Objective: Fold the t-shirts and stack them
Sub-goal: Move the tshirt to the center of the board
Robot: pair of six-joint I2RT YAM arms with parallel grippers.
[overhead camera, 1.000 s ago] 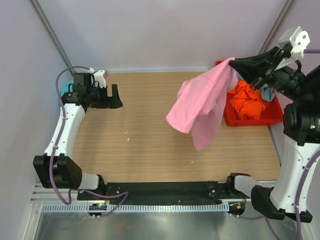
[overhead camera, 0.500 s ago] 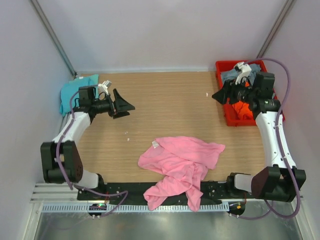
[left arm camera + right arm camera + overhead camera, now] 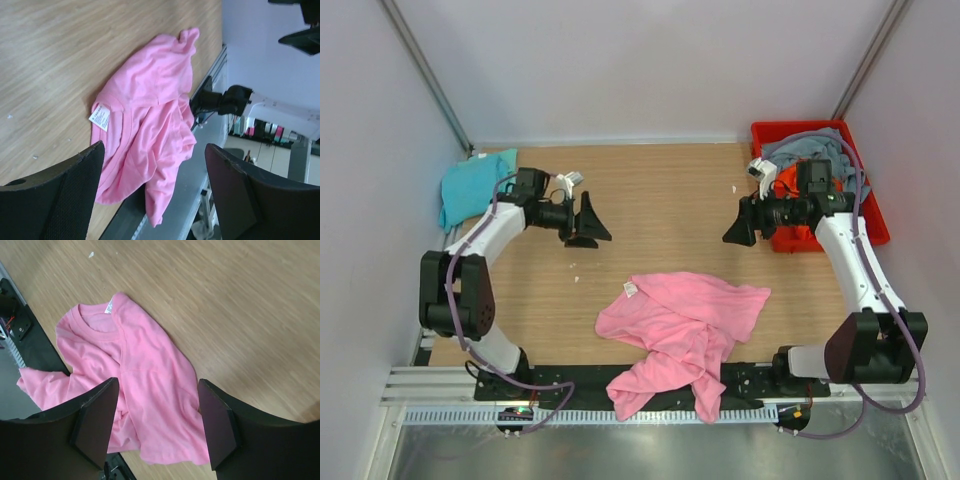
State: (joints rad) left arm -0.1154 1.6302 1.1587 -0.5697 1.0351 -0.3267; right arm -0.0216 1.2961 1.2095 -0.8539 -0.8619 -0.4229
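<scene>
Pink t-shirt (image 3: 680, 325): It lay in a crumpled heap on the table (image 3: 660, 190), close to the front edge, between the two arms. One end hung over the black rail (image 3: 560, 378) at the front.
White tag (image 3: 630, 290): It stuck out at the neck, on the left side of the heap.
Left pincer (image 3: 592, 228): Its two fingers stood wide apart with nothing in them. It hung over the table, farther back than the pink t-shirt and not touching it.
Right pincer (image 3: 738, 228): It was let go too, fingers spread and holding nothing. It hung over the table, just beside the red bin (image 3: 876, 218).
Teal t-shirt (image 3: 470, 185): It lay flat in the far left corner of the table, by the wall.
Red bin: It sat in the far right corner.
Orange t-shirt (image 3: 798, 232): It was in the bin, partly hidden by the right arm.
Grey-blue t-shirt (image 3: 810, 150): It was in the bin too, at the back.
White specks (image 3: 573, 268): A few tiny ones lay on the wood.
</scene>
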